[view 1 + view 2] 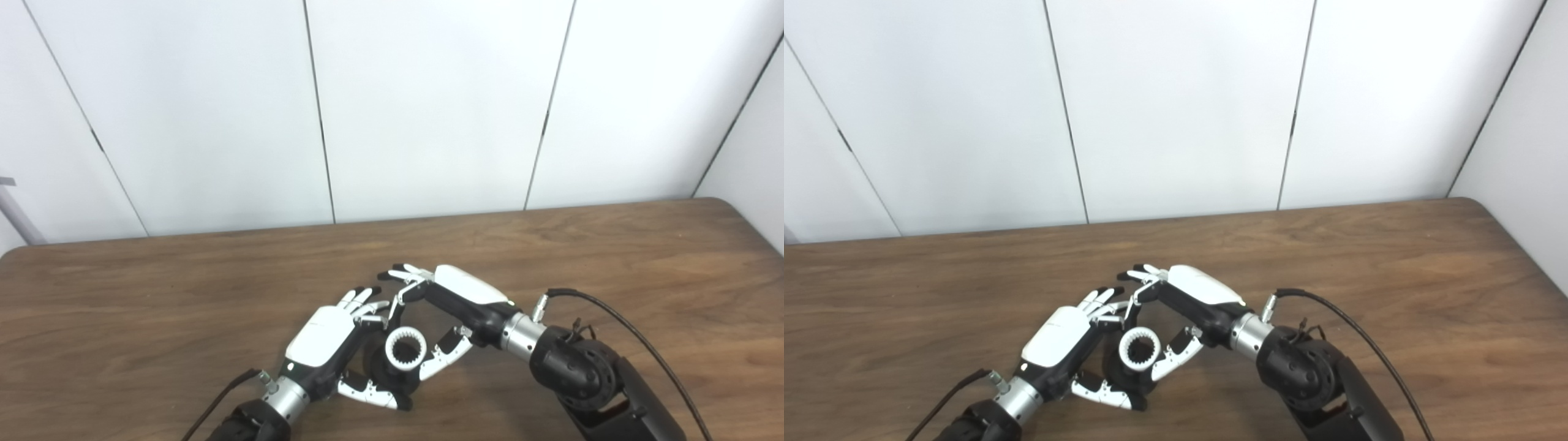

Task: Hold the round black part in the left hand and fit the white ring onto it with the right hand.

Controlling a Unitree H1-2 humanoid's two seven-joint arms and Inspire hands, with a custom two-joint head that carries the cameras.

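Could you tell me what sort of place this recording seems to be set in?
Probably a lab or test bench: a bare brown wooden table, plain white wall panels behind it, and only the toothed white ring on the round black part between the two hands.

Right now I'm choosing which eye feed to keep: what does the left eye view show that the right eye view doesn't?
Left eye view only: a grey bar at the far left edge.
Right eye view only: nothing distinct that I can make out.
Both: the left hand around the round black part, the white ring on top, the right hand beside it, on the table.
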